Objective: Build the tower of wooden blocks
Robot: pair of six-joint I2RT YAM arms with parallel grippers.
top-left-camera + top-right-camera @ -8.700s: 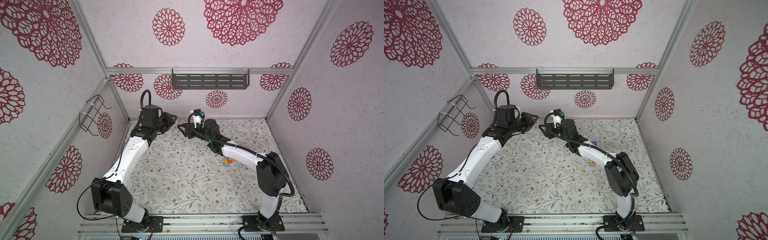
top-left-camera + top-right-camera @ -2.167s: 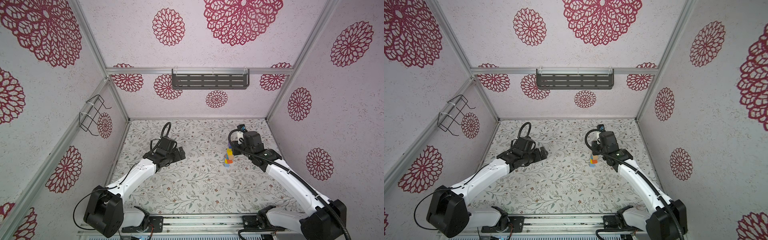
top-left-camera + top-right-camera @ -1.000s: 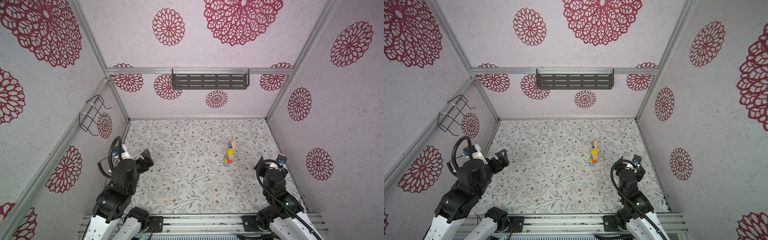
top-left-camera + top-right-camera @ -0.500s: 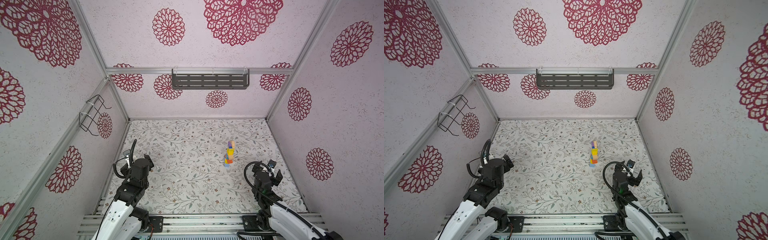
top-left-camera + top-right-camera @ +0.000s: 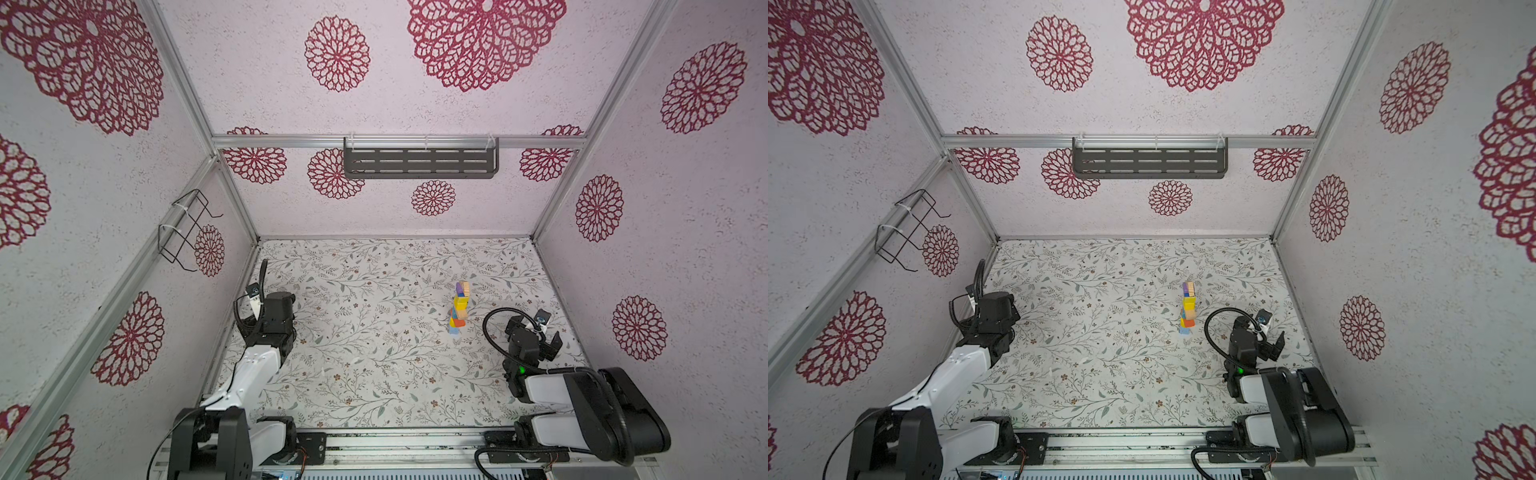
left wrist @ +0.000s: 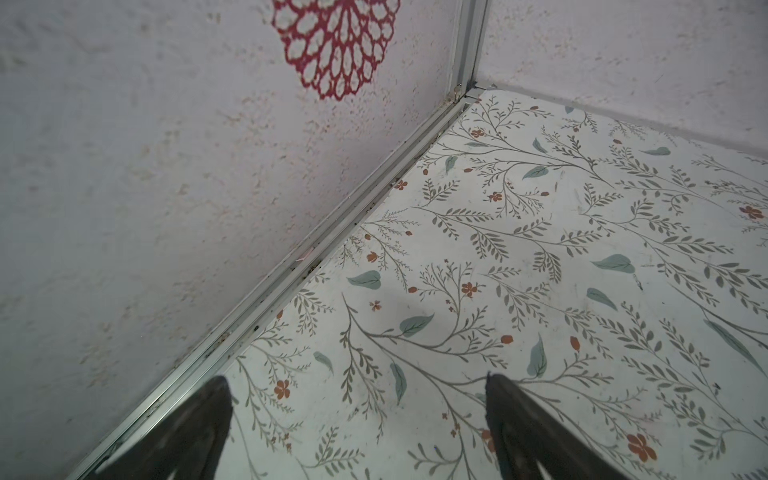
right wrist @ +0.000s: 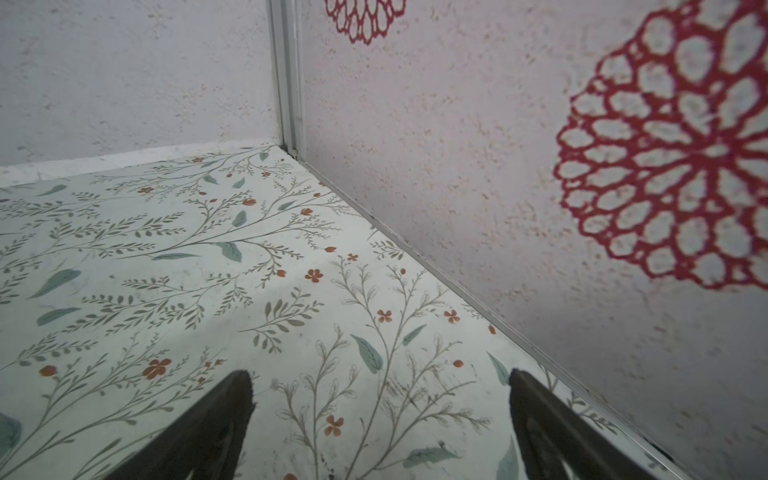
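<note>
Tower (image 5: 458, 308) stood upright on desk (image 5: 374, 365), toward right edge, long axis vertical. Both jaws released, empty. Left jaws at left edge, well apart from tower; right jaws by right edge, near tower, not touching.

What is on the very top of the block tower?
A small block showing tan and purple caps the wood block tower. Nothing rests on it. Its far side is hidden.

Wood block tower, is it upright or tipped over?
Upright: in both top views the wood block tower stands as one stacked column on the table, with nothing touching it.
</note>
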